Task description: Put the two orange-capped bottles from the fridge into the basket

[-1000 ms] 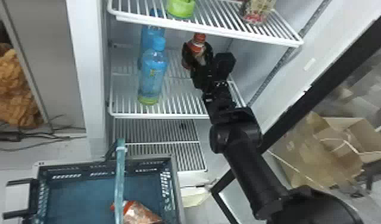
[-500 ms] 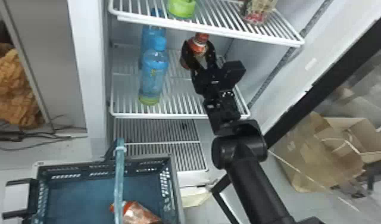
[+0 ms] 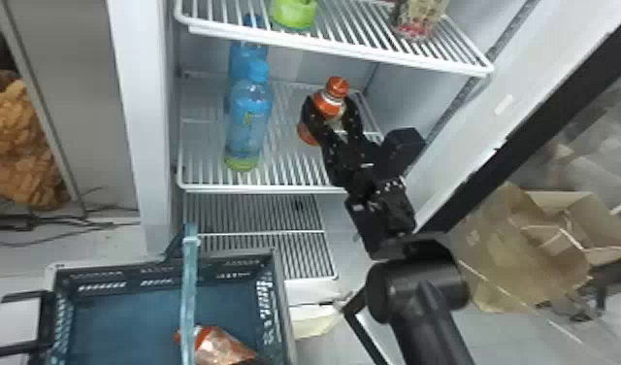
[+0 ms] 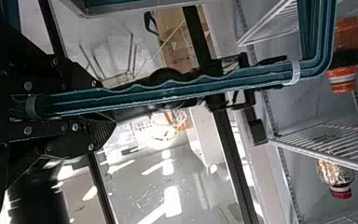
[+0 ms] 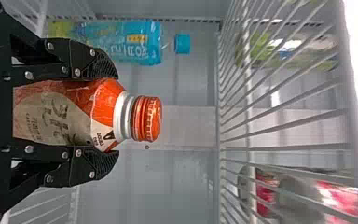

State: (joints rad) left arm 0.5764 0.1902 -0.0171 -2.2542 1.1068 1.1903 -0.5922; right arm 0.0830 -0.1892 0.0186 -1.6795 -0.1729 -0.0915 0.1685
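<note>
In the head view, an orange-capped bottle [image 3: 337, 87] leans over the middle shelf inside the fridge, with my right gripper [image 3: 331, 109] shut around its upper body. The right wrist view shows both fingers of that gripper [image 5: 115, 115] pressed against the sides of the bottle [image 5: 107, 112], its cap sticking out beyond them. A second orange-topped bottle [image 3: 222, 345] lies on its side in the basket [image 3: 115, 320]. My left gripper [image 4: 103, 106] is shut on the basket's blue handle [image 4: 177, 92], which in the head view [image 3: 189, 286] rises above the basket.
Two blue-capped bottles [image 3: 249, 119] stand on the middle shelf to the left of the held bottle. The upper shelf [image 3: 343, 46] has a green-bottomed container [image 3: 295, 13] and a patterned one [image 3: 417, 22]. The fridge's open door and a cardboard box [image 3: 528, 252] are at the right.
My right gripper and the bottle in it have come toward the front of the fridge and slightly right; the right arm bends more. The basket and the bottle in it look unmoved.
</note>
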